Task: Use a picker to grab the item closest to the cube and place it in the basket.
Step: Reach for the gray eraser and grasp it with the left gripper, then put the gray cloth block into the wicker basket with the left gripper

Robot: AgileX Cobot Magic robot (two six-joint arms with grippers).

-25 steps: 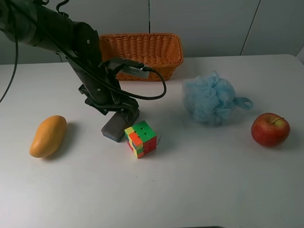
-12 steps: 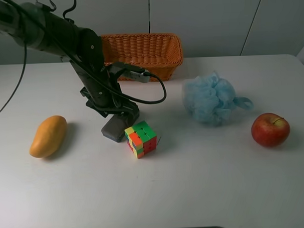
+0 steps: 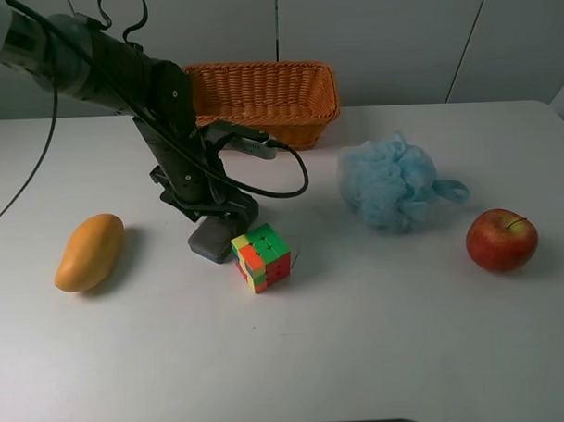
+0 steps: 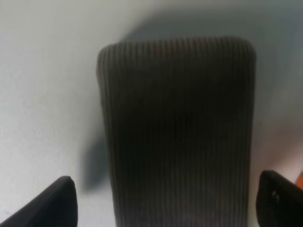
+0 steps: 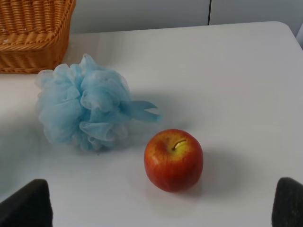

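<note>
grey item (image 3: 207, 241) between spread left claw (image 4: 164, 201), cube (image 3: 261, 256) just beside, mango (image 3: 89, 252) apart, right claw (image 5: 157, 203) spread

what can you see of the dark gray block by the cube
The dark gray block is a small oblong with rounded corners and a matte surface, which the left wrist view shows as finely ribbed. It lies flat on the white table, just left of the cube in the high view; whether the two touch is unclear. The left gripper hangs over it, open, with one fingertip on either side, neither clearly pressing on it.
</note>
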